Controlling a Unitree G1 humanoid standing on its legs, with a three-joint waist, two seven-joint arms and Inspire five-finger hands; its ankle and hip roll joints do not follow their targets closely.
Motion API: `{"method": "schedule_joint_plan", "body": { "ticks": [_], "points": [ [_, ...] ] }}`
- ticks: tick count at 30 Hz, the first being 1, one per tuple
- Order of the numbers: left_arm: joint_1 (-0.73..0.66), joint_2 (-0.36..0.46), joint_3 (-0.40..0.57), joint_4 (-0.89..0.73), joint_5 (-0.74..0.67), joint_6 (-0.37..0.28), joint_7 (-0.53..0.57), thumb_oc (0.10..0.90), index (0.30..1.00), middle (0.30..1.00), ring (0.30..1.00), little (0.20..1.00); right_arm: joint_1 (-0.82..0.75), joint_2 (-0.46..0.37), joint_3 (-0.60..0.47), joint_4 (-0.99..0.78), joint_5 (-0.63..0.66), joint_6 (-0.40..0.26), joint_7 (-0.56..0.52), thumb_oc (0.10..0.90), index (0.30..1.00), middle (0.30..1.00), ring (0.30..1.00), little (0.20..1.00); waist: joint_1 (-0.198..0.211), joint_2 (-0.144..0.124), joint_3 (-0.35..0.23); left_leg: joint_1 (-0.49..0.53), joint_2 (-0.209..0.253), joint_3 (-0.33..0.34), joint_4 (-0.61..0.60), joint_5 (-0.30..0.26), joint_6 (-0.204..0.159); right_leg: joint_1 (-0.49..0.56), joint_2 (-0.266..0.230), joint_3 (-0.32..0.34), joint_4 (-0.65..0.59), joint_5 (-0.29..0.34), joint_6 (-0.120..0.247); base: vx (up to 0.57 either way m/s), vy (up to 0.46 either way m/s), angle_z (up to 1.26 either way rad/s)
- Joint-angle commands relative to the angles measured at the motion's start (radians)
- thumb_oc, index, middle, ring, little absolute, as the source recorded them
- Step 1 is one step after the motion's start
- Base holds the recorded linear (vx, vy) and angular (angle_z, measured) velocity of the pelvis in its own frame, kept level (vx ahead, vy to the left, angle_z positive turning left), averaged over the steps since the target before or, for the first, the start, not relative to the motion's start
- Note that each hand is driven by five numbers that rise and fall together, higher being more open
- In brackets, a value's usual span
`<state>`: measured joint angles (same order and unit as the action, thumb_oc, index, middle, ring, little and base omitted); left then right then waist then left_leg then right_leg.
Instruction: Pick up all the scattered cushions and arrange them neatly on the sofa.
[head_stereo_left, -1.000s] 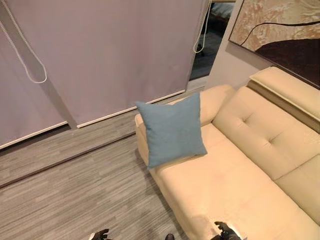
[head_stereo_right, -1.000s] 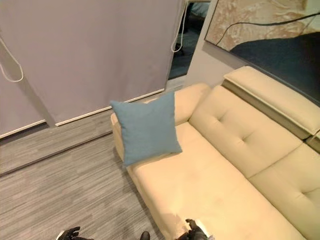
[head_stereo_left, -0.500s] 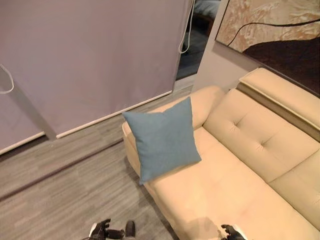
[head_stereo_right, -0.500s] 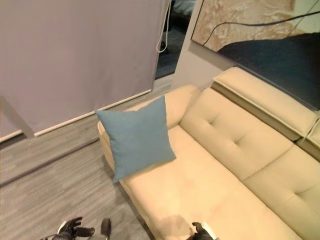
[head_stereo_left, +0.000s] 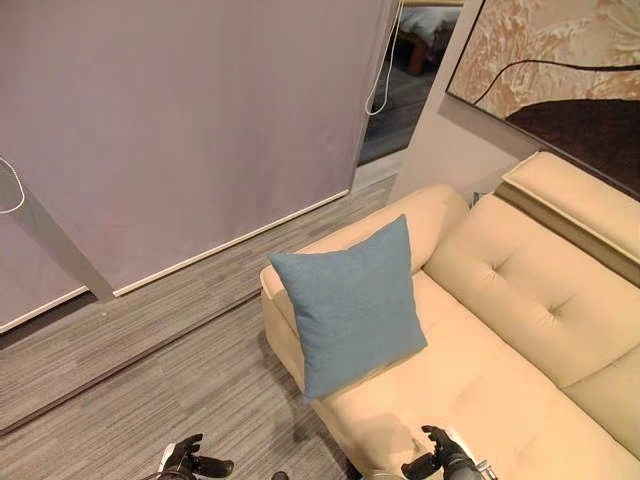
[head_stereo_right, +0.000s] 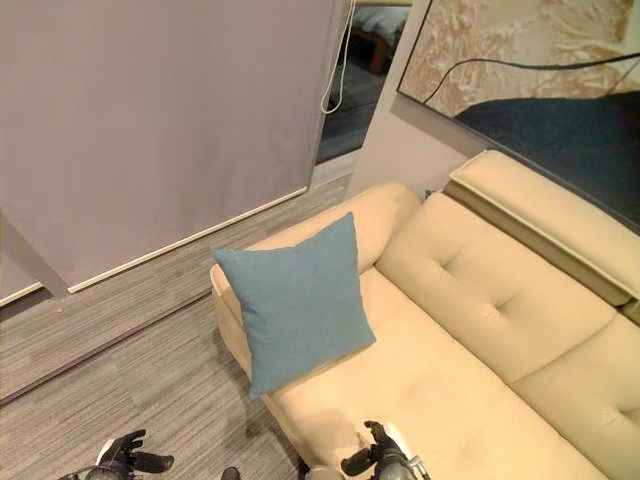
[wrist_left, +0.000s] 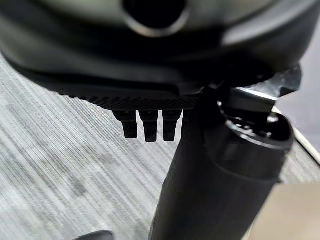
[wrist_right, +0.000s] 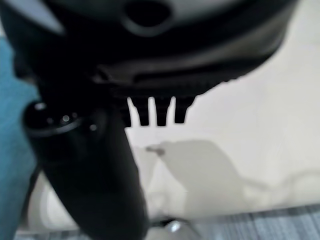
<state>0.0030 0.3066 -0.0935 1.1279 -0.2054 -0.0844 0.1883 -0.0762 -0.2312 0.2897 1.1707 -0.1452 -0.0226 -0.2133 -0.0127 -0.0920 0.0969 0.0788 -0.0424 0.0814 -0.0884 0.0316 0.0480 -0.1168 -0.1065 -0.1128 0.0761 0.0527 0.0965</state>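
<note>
Square blue cushion (head_stereo_left: 355, 303), upright on sofa (head_stereo_left: 520, 330)

A square blue cushion (head_stereo_left: 355, 303) of plain woven cloth stands upright on one edge at the end of the cream sofa (head_stereo_left: 500, 340), on its seat. It leans back against the sofa's rounded armrest, its face turned out across the seat, one lower corner overhanging the seat's front edge.

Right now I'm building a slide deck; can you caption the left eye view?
Blue cushion propped on the cream sofa by its armrest, both hands low and empty.
</note>
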Motion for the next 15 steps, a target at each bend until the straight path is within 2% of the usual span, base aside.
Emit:
{"method": "schedule_joint_plan", "body": {
  "ticks": [1, 3, 4, 5, 11, 15],
  "points": [
    [-0.042, 0.025, 0.019, -0.125, -0.05, -0.102, 0.037, 0.8, 0.9, 0.9, 0.9, 0.9, -0.033, -0.092, -0.024, -0.114, 0.03, -0.043, -0.059, 0.8, 0.9, 0.9, 0.9, 0.9, 0.014, -0.024, -0.03, -0.039, 0.013, -0.038, 0.033, -0.092, -0.051, 0.04, 0.022, 0.008, -0.022, -0.034, 0.051, 0.09, -0.081, 0.02],
    [-0.027, 0.02, 0.019, -0.223, -0.068, -0.118, 0.041, 0.8, 0.9, 0.9, 0.9, 0.9, -0.024, -0.117, -0.039, -0.187, 0.033, -0.053, -0.065, 0.8, 0.9, 0.9, 0.9, 0.9, 0.013, -0.027, -0.036, -0.031, 0.016, -0.038, 0.024, -0.093, -0.055, 0.061, 0.029, 0.012, -0.045, -0.035, 0.045, 0.11, -0.102, 0.04],
    [-0.002, 0.016, 0.022, -0.359, -0.112, -0.134, 0.038, 0.8, 0.9, 0.9, 0.9, 0.9, -0.012, -0.146, -0.057, -0.276, 0.032, -0.06, -0.066, 0.8, 0.9, 0.9, 0.9, 0.9, 0.015, -0.032, -0.042, -0.022, 0.024, -0.036, 0.014, -0.093, -0.061, 0.086, 0.037, 0.005, -0.073, -0.037, 0.042, 0.13, -0.127, 0.0],
    [0.001, 0.013, 0.022, -0.401, -0.13, -0.137, 0.032, 0.8, 0.9, 0.9, 0.9, 0.9, -0.009, -0.153, -0.058, -0.3, 0.027, -0.061, -0.067, 0.8, 0.9, 0.9, 0.9, 0.9, 0.016, -0.034, -0.044, -0.019, 0.026, -0.038, 0.011, -0.095, -0.063, 0.095, 0.038, 0.002, -0.08, -0.038, 0.04, 0.12, -0.114, -0.03],
    [0.021, 0.007, 0.001, -0.58, -0.185, -0.142, 0.0, 0.8, 0.9, 0.9, 0.9, 0.9, 0.004, -0.177, -0.069, -0.402, 0.014, -0.062, -0.061, 0.8, 0.9, 0.9, 0.9, 0.9, 0.014, -0.037, -0.048, 0.002, 0.039, -0.039, 0.001, -0.1, -0.073, 0.142, 0.047, -0.007, -0.123, -0.047, 0.037, 0.07, -0.049, -0.02],
    [0.015, 0.015, -0.021, -0.619, -0.166, -0.139, -0.009, 0.8, 0.9, 0.9, 0.9, 0.9, 0.002, -0.185, -0.061, -0.414, 0.009, -0.062, -0.06, 0.8, 0.9, 0.9, 0.9, 0.9, 0.009, -0.036, -0.048, 0.005, 0.041, -0.036, 0.001, -0.105, -0.075, 0.152, 0.048, -0.004, -0.133, -0.047, 0.038, 0.03, -0.007, 0.0]
  ]
}}
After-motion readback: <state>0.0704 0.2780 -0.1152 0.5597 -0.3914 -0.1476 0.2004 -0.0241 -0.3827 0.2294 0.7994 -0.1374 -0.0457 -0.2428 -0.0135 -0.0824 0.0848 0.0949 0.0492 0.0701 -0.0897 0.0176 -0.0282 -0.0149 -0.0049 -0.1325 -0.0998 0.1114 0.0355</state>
